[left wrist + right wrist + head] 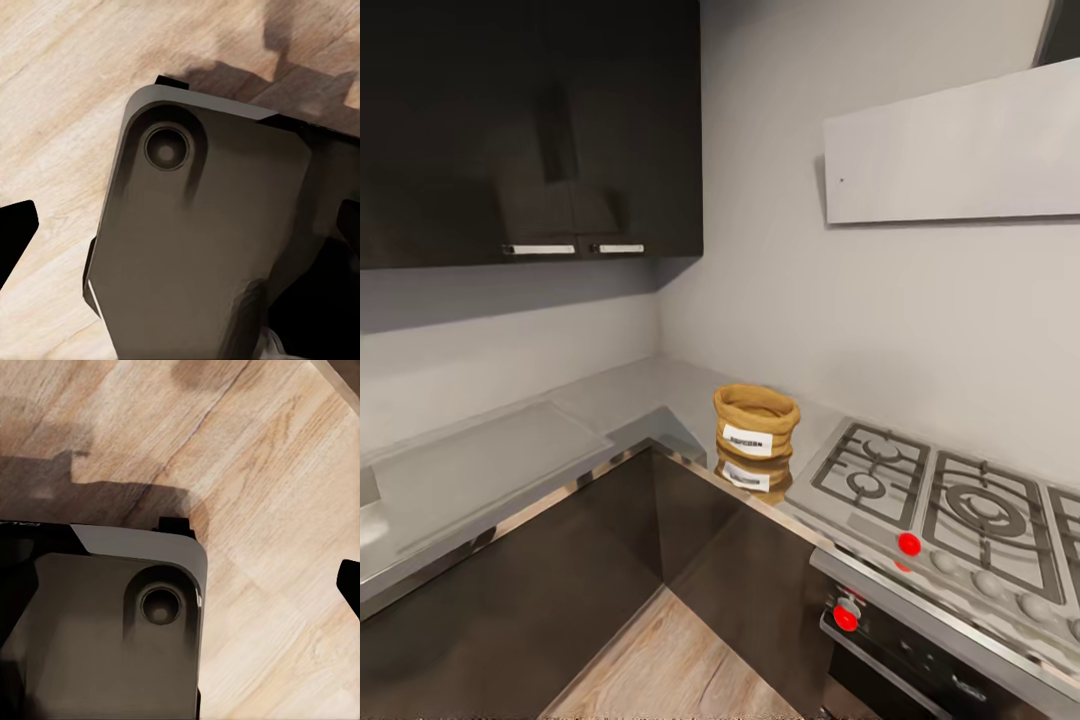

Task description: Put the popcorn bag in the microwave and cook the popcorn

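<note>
The popcorn bag (756,423), a tan burlap sack with a rolled rim and a white label, stands upright on the grey countertop (630,400). It sits near the inner corner, just left of the hob, and its reflection shows beneath it. The microwave is out of view. My left gripper (184,229) hangs over the robot's grey base (202,247) and the wood floor, with its dark fingertips (19,232) far apart at the picture's edges and nothing between them. My right gripper (180,585) also points down at the base, with one fingertip (349,583) at the far edge.
A steel gas hob (950,510) with grates lies right of the bag, above a black oven (920,650) with red knobs (908,544). Dark wall cabinets (530,130) hang over the left counter and a white hood (960,150) over the hob. Light wood floor (680,660) fills the corner between the dark base cabinets.
</note>
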